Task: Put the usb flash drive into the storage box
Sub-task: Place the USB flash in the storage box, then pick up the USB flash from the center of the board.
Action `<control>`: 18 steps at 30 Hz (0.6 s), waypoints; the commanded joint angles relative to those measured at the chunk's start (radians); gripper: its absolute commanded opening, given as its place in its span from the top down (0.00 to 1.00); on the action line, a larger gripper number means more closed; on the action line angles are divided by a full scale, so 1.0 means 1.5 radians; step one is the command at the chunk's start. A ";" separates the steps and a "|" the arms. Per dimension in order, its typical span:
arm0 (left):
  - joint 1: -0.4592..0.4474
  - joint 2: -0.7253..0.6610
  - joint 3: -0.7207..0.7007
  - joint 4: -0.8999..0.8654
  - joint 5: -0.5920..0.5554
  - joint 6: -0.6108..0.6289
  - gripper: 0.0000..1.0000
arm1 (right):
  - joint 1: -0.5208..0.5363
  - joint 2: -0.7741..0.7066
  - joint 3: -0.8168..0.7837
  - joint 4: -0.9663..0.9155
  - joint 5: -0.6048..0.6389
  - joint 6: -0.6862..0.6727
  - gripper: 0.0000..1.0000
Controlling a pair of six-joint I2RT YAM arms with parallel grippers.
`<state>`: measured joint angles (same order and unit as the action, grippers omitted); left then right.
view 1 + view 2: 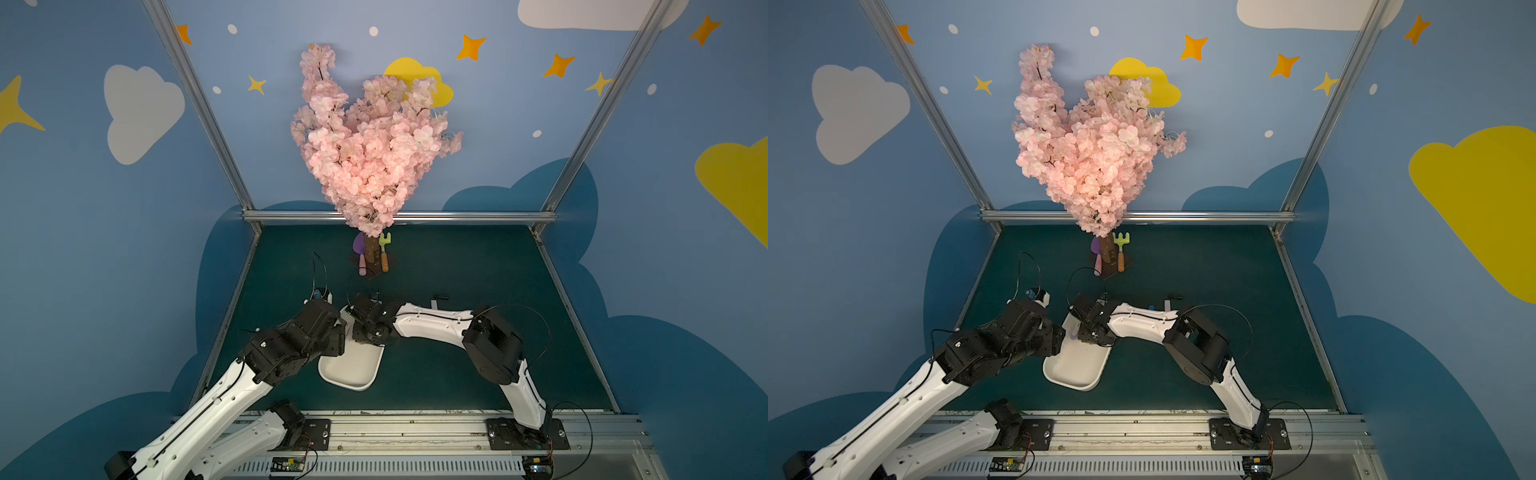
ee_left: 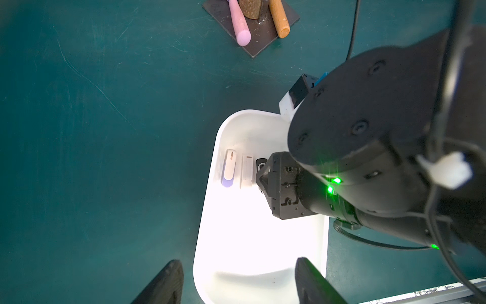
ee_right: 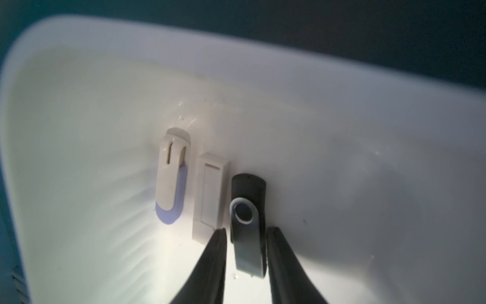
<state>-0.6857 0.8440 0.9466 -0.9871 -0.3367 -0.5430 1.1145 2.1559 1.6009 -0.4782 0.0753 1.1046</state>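
The green table [image 1: 457,374] held the storage box [image 1: 353,374], a flat white tray with a raised rim. Its near end had nothing in it. The left gripper [image 2: 238,263] hung over that near end with its two fingers wide apart and nothing between them.

Three sticks lay flat, side by side in a row, in the far part of the box. The white and purple stick [image 3: 171,184] was on the robot's left. The white stick [image 3: 210,194] was in the middle. The black usb flash drive [image 3: 248,210] was on the robot's right, so it was inside the box.

The right gripper [image 3: 246,231] reached down into the box. Its fingers were a little apart, one on each side of the black drive, not squeezing it.

Farther back, a small black thing [image 1: 440,296] lay on the table, too small to tell what. At the very back stood a pink tree [image 1: 365,145] with a toy rake [image 1: 384,249] beside its trunk.
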 commanded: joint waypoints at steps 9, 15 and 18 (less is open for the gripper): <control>0.001 -0.004 -0.001 -0.008 -0.004 0.000 0.29 | 0.005 -0.023 0.015 -0.026 0.006 -0.006 0.61; 0.002 -0.010 0.000 -0.010 -0.006 -0.003 0.29 | 0.013 -0.083 0.043 -0.075 0.052 -0.057 0.58; 0.003 -0.019 -0.002 -0.005 -0.002 -0.002 0.29 | 0.014 -0.118 0.049 -0.091 0.065 -0.083 0.58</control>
<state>-0.6853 0.8349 0.9466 -0.9871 -0.3367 -0.5434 1.1297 2.0754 1.6352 -0.5602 0.1249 1.0355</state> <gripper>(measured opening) 0.706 0.422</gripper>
